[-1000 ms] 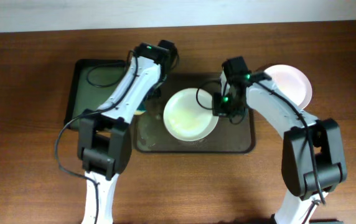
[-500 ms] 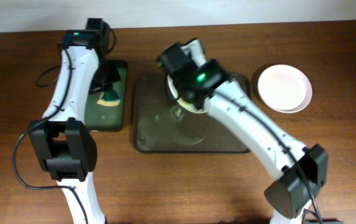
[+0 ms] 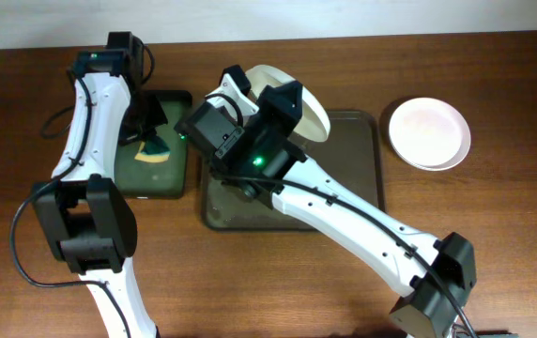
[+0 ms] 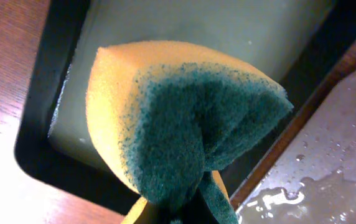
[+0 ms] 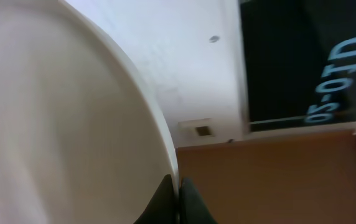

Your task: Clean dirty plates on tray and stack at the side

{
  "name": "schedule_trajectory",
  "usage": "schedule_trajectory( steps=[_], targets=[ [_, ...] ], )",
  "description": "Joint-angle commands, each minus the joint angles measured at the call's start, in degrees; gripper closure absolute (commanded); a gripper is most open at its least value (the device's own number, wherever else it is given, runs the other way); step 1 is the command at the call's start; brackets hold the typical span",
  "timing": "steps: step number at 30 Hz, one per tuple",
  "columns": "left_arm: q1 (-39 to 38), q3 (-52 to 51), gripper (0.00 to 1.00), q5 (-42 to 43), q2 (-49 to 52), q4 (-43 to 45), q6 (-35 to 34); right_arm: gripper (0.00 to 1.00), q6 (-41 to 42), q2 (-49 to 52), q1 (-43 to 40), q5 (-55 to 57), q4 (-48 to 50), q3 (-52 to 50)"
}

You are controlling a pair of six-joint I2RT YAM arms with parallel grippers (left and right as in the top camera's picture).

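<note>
While one white plate hangs tilted above the far edge of the brown-grey tray, the right gripper pinches its rim firmly. The stacked plates rest on the table right of this tray. The left gripper squeezes a yellow-green sponge over the green tray.

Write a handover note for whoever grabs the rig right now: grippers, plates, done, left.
Left gripper: shut on the sponge, over the green tray.
Right gripper: shut on the rim of a plate, held tilted above the back edge of the brown tray.
Side plates: on the table right of the brown tray; count unclear from overhead.
Done: no plate lies on the visible part of the brown tray; the right arm hides some of it.
Left: probably finish the held plate, then stack it on the side plates.
</note>
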Motion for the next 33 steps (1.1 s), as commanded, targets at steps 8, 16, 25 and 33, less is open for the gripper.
schedule_trajectory(
  steps=[8,16,25,33],
  targets=[
    [0.07,-2.60,1.00,0.57,-0.98,1.36,0.98,0.96,16.13,-1.18,-5.75,-32.15,-3.58,-1.16],
    [0.04,-2.64,1.00,0.59,-0.98,1.16,0.96,0.96,29.24,-1.55,-25.22,-50.01,-11.72,-2.23],
    [0.04,-2.64,1.00,0.57,-0.98,0.96,0.96,0.96,29.27,1.14,-59.01,-82.09,-9.70,-5.05],
    [0.04,-2.64,1.00,0.59,-0.98,1.51,0.94,0.96,30.34,1.42,-75.45,-92.30,-1.18,-15.69]
  ],
)
